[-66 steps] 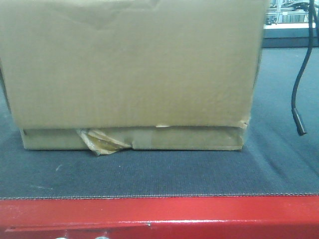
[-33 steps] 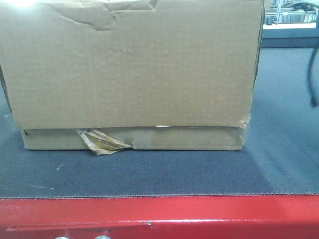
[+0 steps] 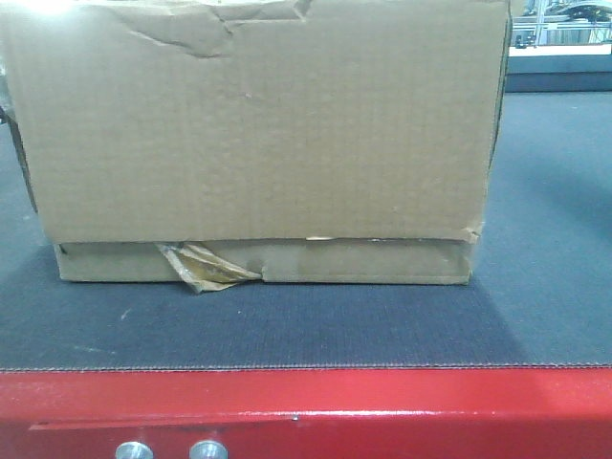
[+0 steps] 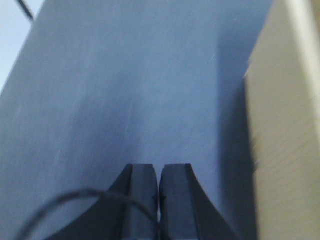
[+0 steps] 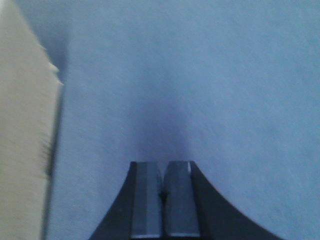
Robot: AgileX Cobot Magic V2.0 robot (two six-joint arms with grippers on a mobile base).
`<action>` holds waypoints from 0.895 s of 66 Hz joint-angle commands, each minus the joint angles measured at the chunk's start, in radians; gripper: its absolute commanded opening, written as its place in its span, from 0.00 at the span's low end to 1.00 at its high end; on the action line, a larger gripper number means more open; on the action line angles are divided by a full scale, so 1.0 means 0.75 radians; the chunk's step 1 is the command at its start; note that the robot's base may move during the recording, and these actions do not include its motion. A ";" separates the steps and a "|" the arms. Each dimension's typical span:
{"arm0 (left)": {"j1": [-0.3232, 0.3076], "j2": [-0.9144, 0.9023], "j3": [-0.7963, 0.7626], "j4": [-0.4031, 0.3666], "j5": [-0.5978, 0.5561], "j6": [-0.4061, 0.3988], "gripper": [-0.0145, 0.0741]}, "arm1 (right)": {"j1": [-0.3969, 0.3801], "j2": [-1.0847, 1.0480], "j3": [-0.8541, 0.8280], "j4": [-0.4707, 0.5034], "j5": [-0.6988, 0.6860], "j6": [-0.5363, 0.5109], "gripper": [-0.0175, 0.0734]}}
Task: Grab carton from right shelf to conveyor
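One large plain brown corrugated cardboard carton (image 3: 258, 134) sits flat on the dark grey textured fabric belt of the conveyor (image 3: 287, 330), filling most of the front view. On its left, low down, a crumpled wad of amber packing tape (image 3: 206, 268) hangs from the bottom seam; along the top a dent creases the face, and the lower right corner is torn. Below the belt runs a glossy red metal frame edge (image 3: 382, 411) with two silver bolts (image 3: 172, 450). In the left wrist view, the left gripper (image 4: 159, 200) has its dark fingers pressed together over bare belt, holding nothing, with the carton's side close to its right and a thin black cable (image 4: 75, 197) crossing in front. In the right wrist view, the right gripper (image 5: 162, 200) is likewise pressed together and empty, the carton's side lying to its left.
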 commanded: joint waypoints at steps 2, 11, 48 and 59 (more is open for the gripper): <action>0.033 -0.075 0.144 -0.031 -0.127 0.019 0.18 | -0.027 -0.103 0.200 -0.016 -0.176 -0.020 0.12; 0.033 -0.207 0.385 -0.016 -0.320 0.019 0.18 | -0.027 -0.241 0.520 -0.016 -0.429 -0.046 0.12; 0.033 -1.126 1.147 -0.016 -0.851 0.019 0.18 | -0.025 -1.070 1.393 -0.019 -1.041 -0.074 0.12; 0.033 -1.346 1.201 -0.016 -0.838 0.019 0.18 | -0.025 -1.363 1.463 -0.019 -1.046 -0.074 0.12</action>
